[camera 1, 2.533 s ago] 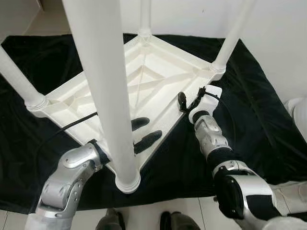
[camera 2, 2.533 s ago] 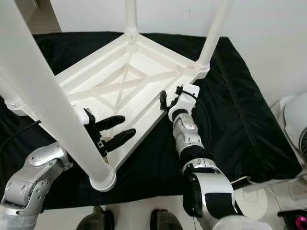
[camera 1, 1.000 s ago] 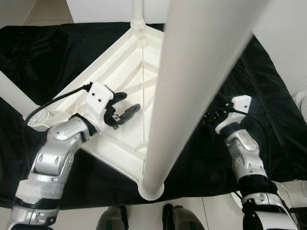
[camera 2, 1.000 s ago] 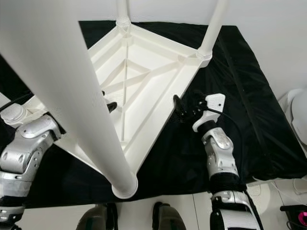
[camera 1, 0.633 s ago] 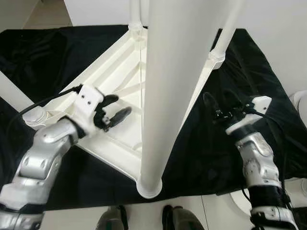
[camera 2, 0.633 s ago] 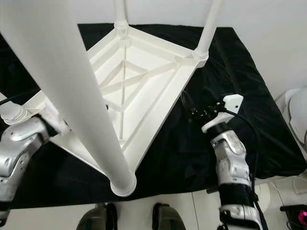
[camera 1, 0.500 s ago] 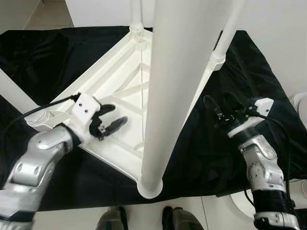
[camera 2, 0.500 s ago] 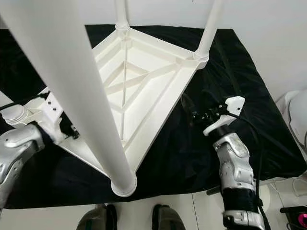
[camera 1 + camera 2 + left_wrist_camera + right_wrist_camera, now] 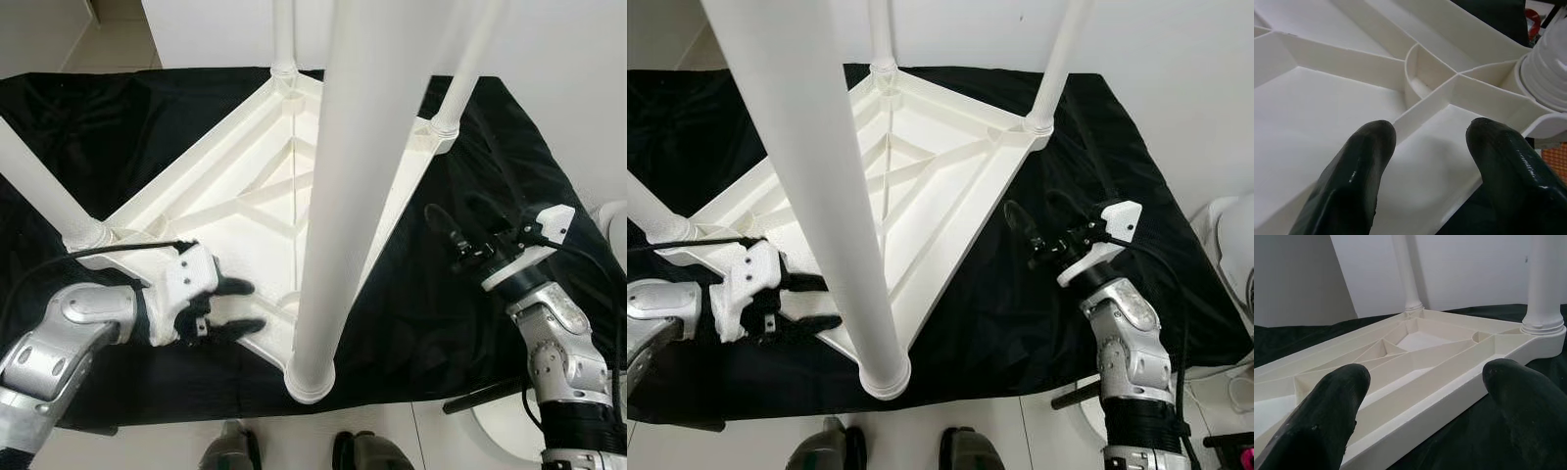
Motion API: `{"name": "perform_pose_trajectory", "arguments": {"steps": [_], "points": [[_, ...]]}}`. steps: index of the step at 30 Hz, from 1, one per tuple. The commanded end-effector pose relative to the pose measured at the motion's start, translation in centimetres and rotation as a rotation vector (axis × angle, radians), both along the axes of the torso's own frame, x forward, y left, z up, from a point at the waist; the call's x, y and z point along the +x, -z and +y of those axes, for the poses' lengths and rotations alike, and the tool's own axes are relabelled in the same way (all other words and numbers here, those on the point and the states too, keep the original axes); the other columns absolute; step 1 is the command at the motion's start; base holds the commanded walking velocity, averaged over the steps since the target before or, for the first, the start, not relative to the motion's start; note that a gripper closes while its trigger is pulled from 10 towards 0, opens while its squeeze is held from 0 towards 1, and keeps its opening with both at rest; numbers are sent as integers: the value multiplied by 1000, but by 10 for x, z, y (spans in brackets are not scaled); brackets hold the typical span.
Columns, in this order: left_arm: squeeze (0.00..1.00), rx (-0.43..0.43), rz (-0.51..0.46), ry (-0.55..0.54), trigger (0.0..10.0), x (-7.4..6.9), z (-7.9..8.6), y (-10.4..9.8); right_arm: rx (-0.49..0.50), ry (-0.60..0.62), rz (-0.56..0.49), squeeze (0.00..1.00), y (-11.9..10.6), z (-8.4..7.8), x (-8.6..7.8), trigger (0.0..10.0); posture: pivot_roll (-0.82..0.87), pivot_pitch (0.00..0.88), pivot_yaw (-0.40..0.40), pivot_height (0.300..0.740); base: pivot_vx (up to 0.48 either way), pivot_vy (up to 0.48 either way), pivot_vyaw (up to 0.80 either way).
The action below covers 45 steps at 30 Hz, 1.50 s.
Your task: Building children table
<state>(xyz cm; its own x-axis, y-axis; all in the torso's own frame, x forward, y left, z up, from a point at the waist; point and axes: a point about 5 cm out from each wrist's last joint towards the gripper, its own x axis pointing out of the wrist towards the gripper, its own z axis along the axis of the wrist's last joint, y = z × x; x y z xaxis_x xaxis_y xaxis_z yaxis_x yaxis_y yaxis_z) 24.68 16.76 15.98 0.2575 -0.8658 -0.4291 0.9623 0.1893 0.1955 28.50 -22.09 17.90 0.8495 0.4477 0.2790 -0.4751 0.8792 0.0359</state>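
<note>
Hovering spread wide, left pincer [image 9: 233,306] over the near rim of upturned white table [image 9: 250,186] on black cloth [image 9: 460,157]; right pincer [image 9: 1038,230] likewise agape, apart. Probably light, stiff, slick plastic; best gripped at ribbed rim, not legs [image 9: 358,186].

- nearest table leg [image 9: 358,186] runs off the top edge, and it blocks part of the white table underside [image 9: 235,186]
- left leg [image 9: 39,186] gets cropped too
</note>
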Motion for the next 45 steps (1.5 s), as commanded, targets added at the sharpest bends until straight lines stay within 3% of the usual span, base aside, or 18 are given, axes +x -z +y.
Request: {"name": "perform_pose_trajectory", "arguments": {"steps": [1,8,13,15,18,23,34,35,37,38,42,43,45], "points": [[0,21,-16,-8,10000,2,-2,4,-1,-2,7,0,0,-1,-3,10000,-44,92,12,740,0,0,0],[0,-16,-115,-84,10000,22,-10,0,-9,-2,20,0,1,-1,-5,10000,-55,96,10,740,0,0,0],[0,-58,-150,-109,10000,29,-6,-12,-12,0,26,0,1,-2,-7,10000,-61,102,10,740,0,0,0],[0,-101,-172,-161,10000,38,0,-21,-9,-6,31,0,1,-1,-8,10000,-61,106,7,740,0,0,0],[0,-97,-211,-181,10000,45,5,-27,-8,-12,35,0,2,1,-9,10000,-64,110,7,740,0,0,0],[0,-83,-221,-171,10000,48,5,-27,-13,-16,40,0,3,2,-10,10000,-66,116,6,740,0,0,0],[0,-45,-95,12,10000,35,-5,-9,-21,5,46,0,3,-3,-13,10000,-74,117,15,740,0,0,0],[463,-42,-92,17,10000,35,-5,-9,-21,5,47,0,3,-3,-13,10000,-74,117,15,740,0,0,0],[463,-44,-86,16,10000,36,-6,-7,-20,6,46,0,3,-3,-13,10000,-74,116,18,740,0,0,0],[1000,-56,-70,19,10000,36,-8,-6,-21,7,45,0,3,-3,-13,10000,-74,116,18,740,0,0,0],[1000,-41,-56,16,10000,37,-12,-1,-21,6,44,0,3,-1,-12,10000,-74,117,18,740,0,0,0],[533,-12,-67,5,10000,39,-12,2,-21,5,43,0,3,-1,-12,10000,-74,117,18,740,0,0,0],[533,20,-81,-8,10000,42,-13,6,-22,4,43,0,3,-1,-12,10000,-74,117,18,740,0,0,0]]}}
